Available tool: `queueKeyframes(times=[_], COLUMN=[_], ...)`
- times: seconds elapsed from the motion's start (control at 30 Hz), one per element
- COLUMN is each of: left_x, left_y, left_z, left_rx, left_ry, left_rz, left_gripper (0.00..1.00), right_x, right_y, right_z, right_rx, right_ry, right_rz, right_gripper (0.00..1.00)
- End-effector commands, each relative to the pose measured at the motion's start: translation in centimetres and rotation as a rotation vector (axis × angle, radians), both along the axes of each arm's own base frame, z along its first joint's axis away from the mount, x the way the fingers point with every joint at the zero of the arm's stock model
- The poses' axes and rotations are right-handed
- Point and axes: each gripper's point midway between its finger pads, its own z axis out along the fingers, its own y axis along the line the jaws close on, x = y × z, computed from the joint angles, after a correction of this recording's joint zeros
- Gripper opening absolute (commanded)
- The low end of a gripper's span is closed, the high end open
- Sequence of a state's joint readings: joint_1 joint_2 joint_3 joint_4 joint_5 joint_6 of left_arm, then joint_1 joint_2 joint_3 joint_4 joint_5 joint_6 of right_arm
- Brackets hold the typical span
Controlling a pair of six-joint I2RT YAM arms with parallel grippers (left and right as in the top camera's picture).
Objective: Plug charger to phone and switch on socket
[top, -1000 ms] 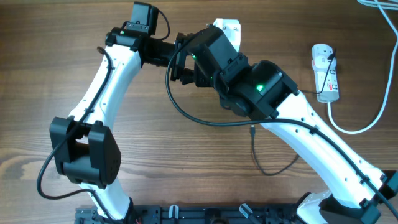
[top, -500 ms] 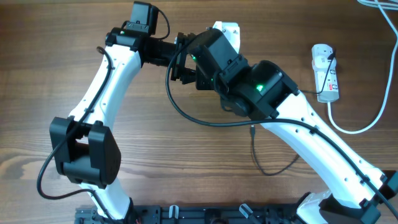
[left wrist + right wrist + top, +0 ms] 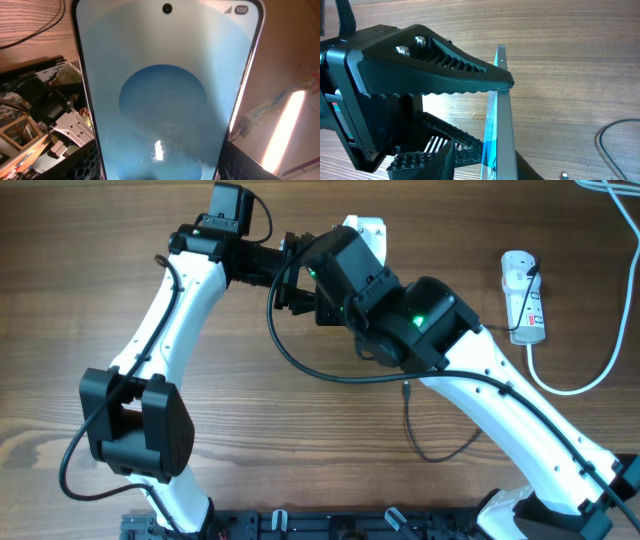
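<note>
Up at twelve o'clock, we've got the left gripper (image 3: pixel 495 115) clamped across the phone (image 3: pixel 165 100); how open the right gripper (image 3: pixel 292 288) is, we cannot tell.

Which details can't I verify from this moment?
- Overhead: the phone is hidden beneath the wrists of the left arm and the right arm.
- Left wrist: the phone's bottom edge is cut off by the frame's lower edge.
- Overhead: the socket is too small to read its switch position.
- Overhead: the charger passes under the right arm, so where it leads is hidden.
</note>
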State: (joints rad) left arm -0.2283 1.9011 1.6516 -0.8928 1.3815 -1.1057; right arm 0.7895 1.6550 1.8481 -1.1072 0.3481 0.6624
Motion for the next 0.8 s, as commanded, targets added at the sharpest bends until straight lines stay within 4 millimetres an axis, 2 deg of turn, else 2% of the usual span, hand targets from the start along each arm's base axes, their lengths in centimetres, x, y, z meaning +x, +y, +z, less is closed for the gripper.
queueKeyframes(times=[0.0,0.2,0.53,0.63,0.67,0.7,0.77], left_x=[-0.72,-0.72,-0.72,-0.71,-0.71,-0.71,-0.71], left_y=[-0.14,-0.14,-0.14,-0.14,-0.14,-0.14,-0.14], left_z=[2.36,2.36,2.36,2.35,2.35,2.34,2.34], left_rx=[-0.049,-0.049,-0.049,-0.048,-0.048,-0.048,-0.048], left_ry=[-0.04,-0.04,-0.04,-0.041,-0.041,-0.041,-0.041], left_rz=[-0.023,-0.023,-0.023,-0.023,-0.023,-0.023,-0.023], left_gripper=[0.65,0.66,0.75,0.83,0.94,1.0,1.0], right_x=[0.14,0.15,0.21,0.24,0.33,0.45,0.65], right_y=[0.16,0.04,0.11,0.14,0.3,0.42,0.62], right_z=[1.1,1.09,1.16,1.19,1.34,1.48,1.9], right_rx=[0.03,0.024,0.083,0.103,0.113,0.123,0.168], right_ry=[-0.02,-0.021,-0.01,-0.007,-0.011,-0.017,-0.024], right_rz=[-0.017,-0.021,-0.082,-0.102,-0.101,-0.104,-0.134], right_gripper=[0.28,0.22,0.09,0.05,0.05,0.04,0.04])
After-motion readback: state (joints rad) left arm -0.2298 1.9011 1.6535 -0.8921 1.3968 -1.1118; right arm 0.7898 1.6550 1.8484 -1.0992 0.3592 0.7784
